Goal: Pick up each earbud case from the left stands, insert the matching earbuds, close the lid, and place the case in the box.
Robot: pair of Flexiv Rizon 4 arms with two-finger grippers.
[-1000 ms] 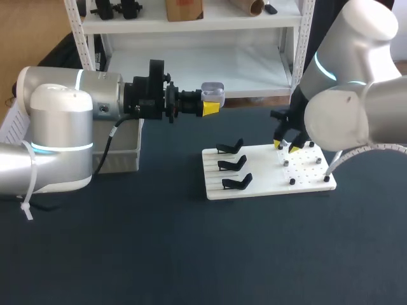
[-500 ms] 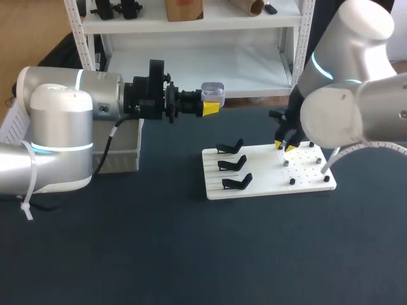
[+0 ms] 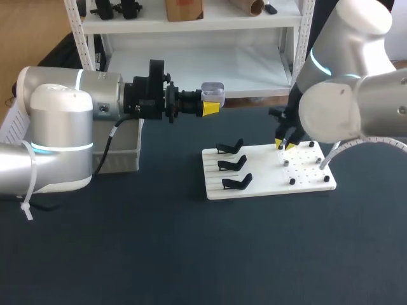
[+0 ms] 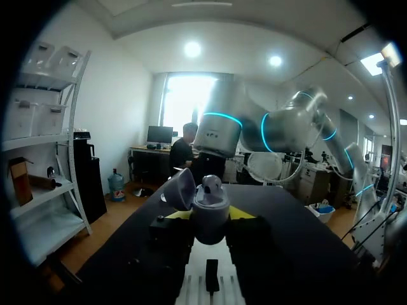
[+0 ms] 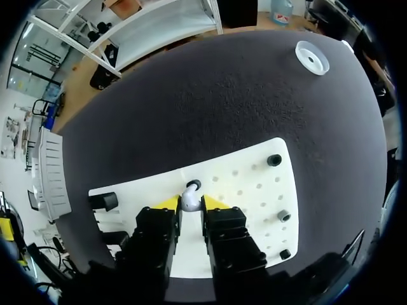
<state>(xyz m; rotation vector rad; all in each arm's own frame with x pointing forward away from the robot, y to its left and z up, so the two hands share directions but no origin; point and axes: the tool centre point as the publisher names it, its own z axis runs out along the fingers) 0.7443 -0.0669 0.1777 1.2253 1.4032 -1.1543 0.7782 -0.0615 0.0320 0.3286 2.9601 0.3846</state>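
Pegs [image 5: 274, 160] dot board [image 5: 251, 194] near earbud [image 5: 189, 201]; stands [image 3: 230, 164] opposite.

No text, label, number or sign can be read in any view.

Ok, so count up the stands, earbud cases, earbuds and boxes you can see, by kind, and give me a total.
3 black angled plastic stands on the white pegged board
1 pale lilac earbud case, lid open
2 small white earbuds
1 grey plastic box
1 brown cardboard box
Total: 8
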